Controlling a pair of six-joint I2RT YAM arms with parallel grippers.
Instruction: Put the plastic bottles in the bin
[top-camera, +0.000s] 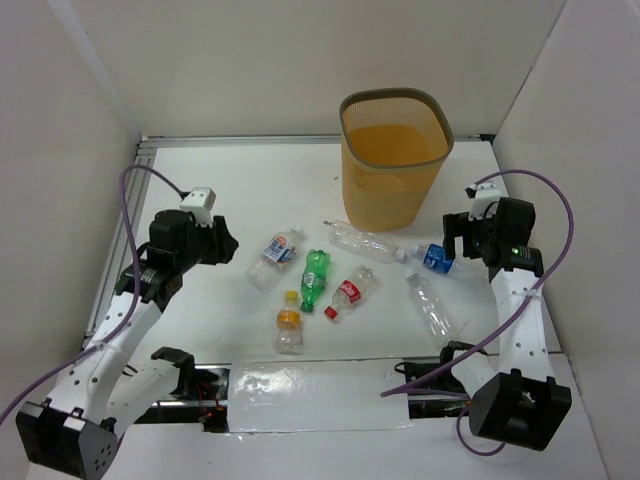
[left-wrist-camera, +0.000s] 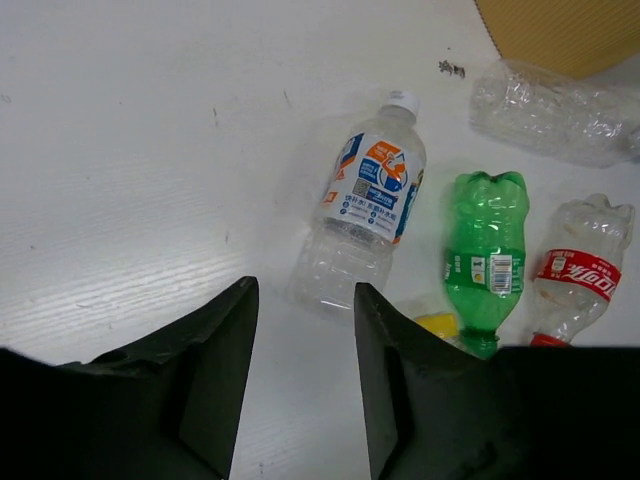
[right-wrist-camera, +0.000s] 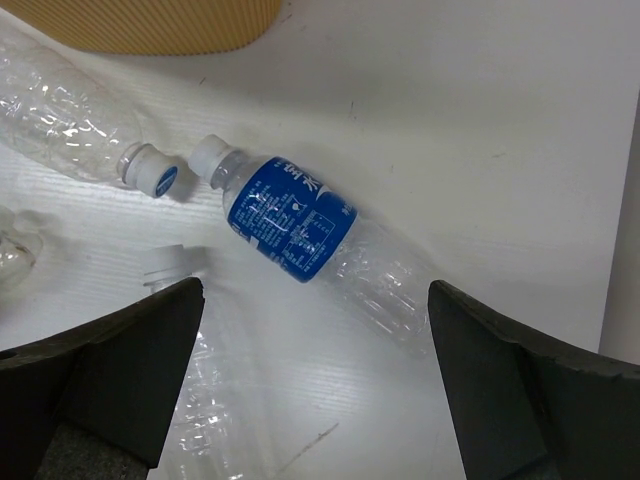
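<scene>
Several plastic bottles lie on the white table in front of the orange-yellow mesh bin (top-camera: 395, 93). They are a blue-and-orange-labelled one (top-camera: 275, 256), a green one (top-camera: 315, 278), a red-labelled one (top-camera: 350, 292), an orange-capped one (top-camera: 288, 322), two clear ones (top-camera: 362, 241) (top-camera: 430, 305) and a blue-labelled one (top-camera: 437, 258). My left gripper (left-wrist-camera: 305, 290) is open and empty, high above the table, to the left of the blue-and-orange-labelled bottle (left-wrist-camera: 370, 190). My right gripper (right-wrist-camera: 315, 295) is wide open and empty above the blue-labelled bottle (right-wrist-camera: 295, 225).
White walls close in the table on the left, back and right. The bin's base shows at the top of both wrist views (left-wrist-camera: 560, 30) (right-wrist-camera: 150, 25). A clear bottle (right-wrist-camera: 210, 400) lies under my right gripper's left finger.
</scene>
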